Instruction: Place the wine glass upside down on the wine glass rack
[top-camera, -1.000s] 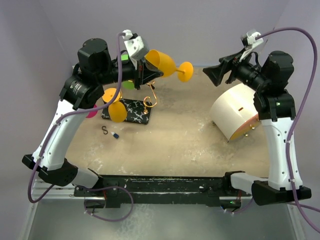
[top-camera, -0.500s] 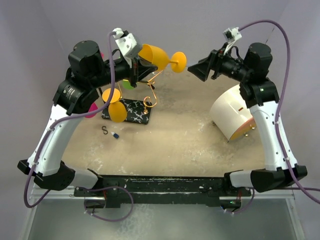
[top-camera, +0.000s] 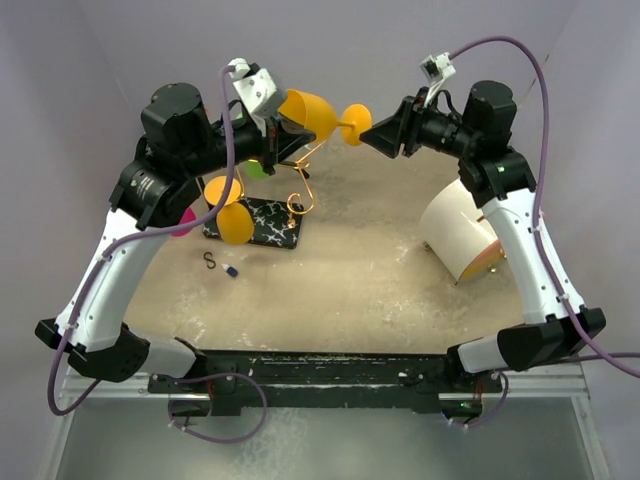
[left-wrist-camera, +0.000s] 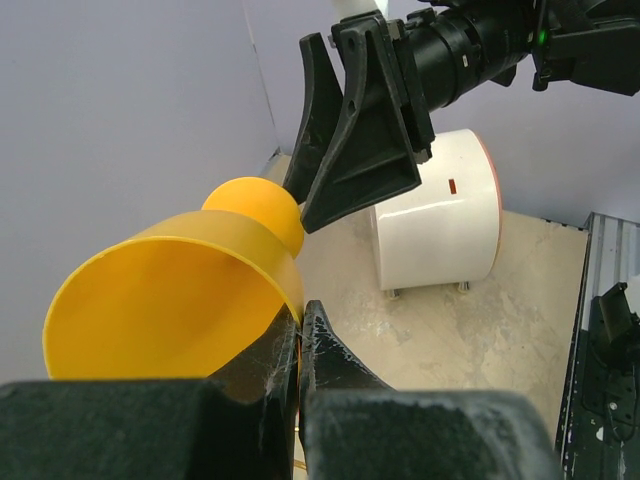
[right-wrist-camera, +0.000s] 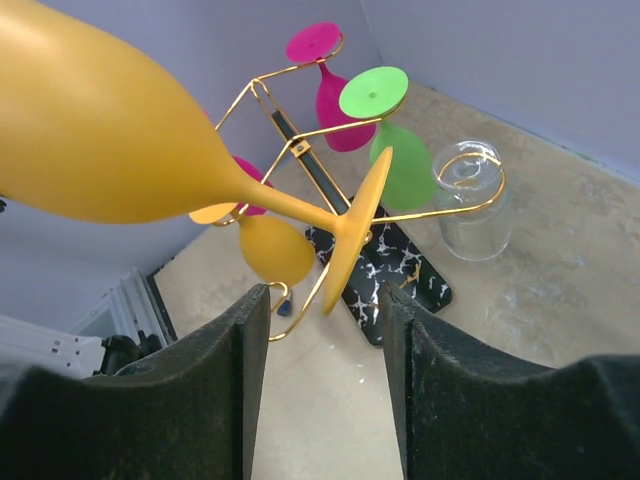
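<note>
Carefully, at the left, my left gripper (top-camera: 284, 127) is clamping shut on the rim of the orange wine glass (top-camera: 316, 113), holding it sideways in the air above the wine glass rack (top-camera: 296, 203) at far left. To the right, my right gripper (right-wrist-camera: 325, 300) is straddling the foot (right-wrist-camera: 358, 215), jaws apart and touching nothing. I am judging it best to close on the edge of the foot and squeeze firmly before my left releases.
</note>
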